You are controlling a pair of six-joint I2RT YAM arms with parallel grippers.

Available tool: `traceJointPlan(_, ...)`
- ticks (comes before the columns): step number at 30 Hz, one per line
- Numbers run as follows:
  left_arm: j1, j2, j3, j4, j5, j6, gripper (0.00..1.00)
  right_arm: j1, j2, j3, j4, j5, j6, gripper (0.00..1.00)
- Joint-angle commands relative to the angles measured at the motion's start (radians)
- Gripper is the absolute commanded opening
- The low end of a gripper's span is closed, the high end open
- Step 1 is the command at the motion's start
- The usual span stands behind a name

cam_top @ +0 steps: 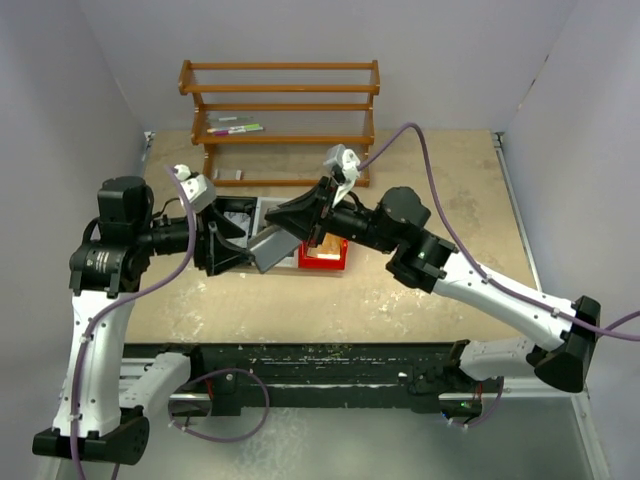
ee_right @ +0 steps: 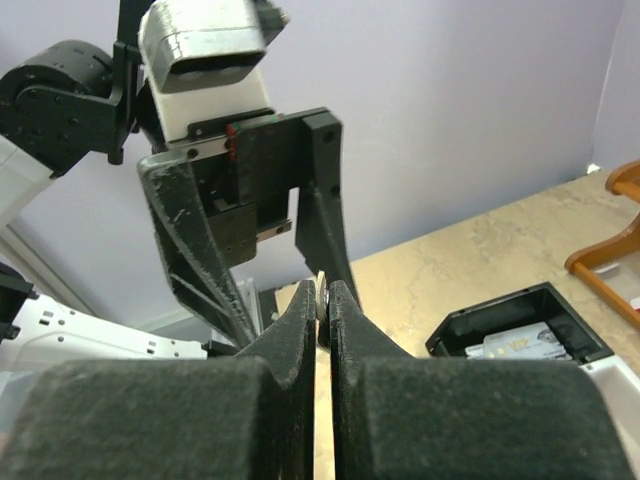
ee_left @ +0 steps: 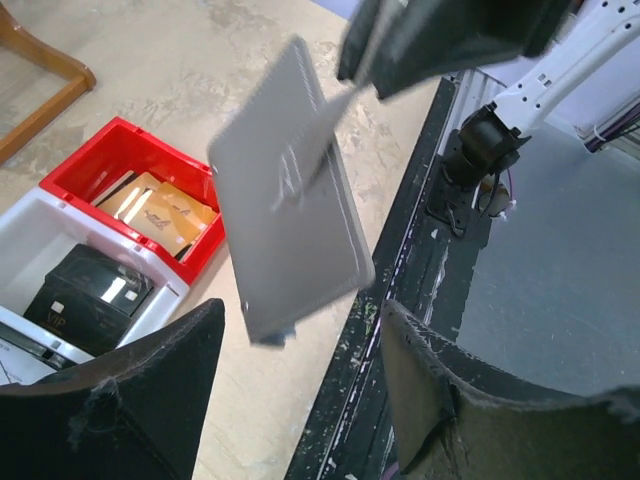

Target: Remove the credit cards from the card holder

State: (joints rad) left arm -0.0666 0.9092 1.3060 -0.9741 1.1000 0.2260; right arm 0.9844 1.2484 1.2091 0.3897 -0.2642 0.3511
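We see the right gripper (ee_right: 324, 296) shut tight. Its two fingers pinch the thin top edge of the card holder (ee_left: 290, 200). The card holder is a flat grey case. It hangs in the air, tilted, with its lower end pointing down at the near edge of the table (cam_top: 420, 290). Only its grey outside shows, so we cannot tell if any cards are inside it.

The left gripper (ee_left: 300, 330) is wide open and holds nothing. Its two dark fingers (ee_left: 110, 400) stand far apart, one on each side below the card holder. They do not touch it. From above, we see the two grippers facing each other over the middle of the table, with the card holder between them.

Just behind the card holder is a row of small bins. The red bin (ee_left: 85, 155) has brown cards (ee_left: 165, 210) lying in it. The white bin (ee_left: 40, 240) beside it has a black card (ee_left: 90, 290) in it. The black bin (ee_right: 490, 312) also has something flat and pale in it, but we cannot tell what it is.

At the back of the table stands a wooden rack (cam_top: 280, 90) with some pens (cam_top: 237, 128) on one shelf.
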Motion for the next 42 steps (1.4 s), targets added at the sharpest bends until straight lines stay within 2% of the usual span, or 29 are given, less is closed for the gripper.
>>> traceJointPlan(1,-0.001,0.032,-0.018,0.091,-0.009,-0.041,0.66,0.028,0.014,0.074,0.006,0.011,0.013,0.0)
traceJointPlan(5,-0.001,0.019,-0.031,0.094,-0.023,-0.045,0.65,0.048,0.038,0.121,-0.041,0.033,0.014,0.0)
traceJointPlan(8,-0.002,0.013,-0.036,0.094,-0.023,-0.042,0.59,0.053,0.049,0.135,-0.045,0.029,0.029,0.0)
traceJointPlan(10,-0.001,0.012,-0.038,0.092,-0.009,-0.042,0.49,0.053,0.056,0.14,-0.042,0.028,0.041,0.0)
traceJointPlan(14,-0.001,0.019,-0.036,0.102,0.022,-0.067,0.17,0.054,0.078,0.156,-0.054,0.008,0.069,0.0)
traceJointPlan(16,-0.001,0.02,-0.03,0.12,0.036,-0.103,0.06,0.051,0.087,0.157,-0.075,-0.05,0.092,0.0)
traceJointPlan(17,-0.001,0.022,-0.024,0.125,0.047,-0.121,0.01,0.043,0.086,0.149,-0.074,-0.059,0.098,0.06)
traceJointPlan(20,-0.001,0.033,-0.002,0.134,0.087,-0.185,0.0,0.013,0.052,0.092,-0.039,-0.069,0.111,0.33)
traceJointPlan(21,-0.001,0.039,0.011,0.135,0.101,-0.206,0.0,0.0,0.032,0.06,-0.018,-0.08,0.116,0.45)
traceJointPlan(23,-0.001,0.054,0.038,0.134,0.134,-0.249,0.0,-0.026,-0.025,-0.002,0.024,-0.115,0.121,0.58)
traceJointPlan(25,-0.001,0.072,0.074,0.135,0.173,-0.305,0.0,-0.063,-0.085,-0.077,0.069,-0.167,0.139,0.66)
traceJointPlan(30,-0.001,0.106,0.106,0.215,0.271,-0.473,0.0,-0.135,-0.219,-0.328,0.226,-0.302,0.207,0.72)
traceJointPlan(33,-0.002,0.104,0.106,0.281,0.306,-0.561,0.0,-0.147,-0.278,-0.449,0.274,-0.328,0.227,0.72)
traceJointPlan(38,-0.001,0.097,0.105,0.35,0.324,-0.652,0.0,-0.153,-0.297,-0.552,0.368,-0.347,0.263,0.66)
traceJointPlan(42,-0.002,0.099,0.101,0.368,0.324,-0.679,0.0,-0.153,-0.256,-0.563,0.424,-0.366,0.286,0.61)
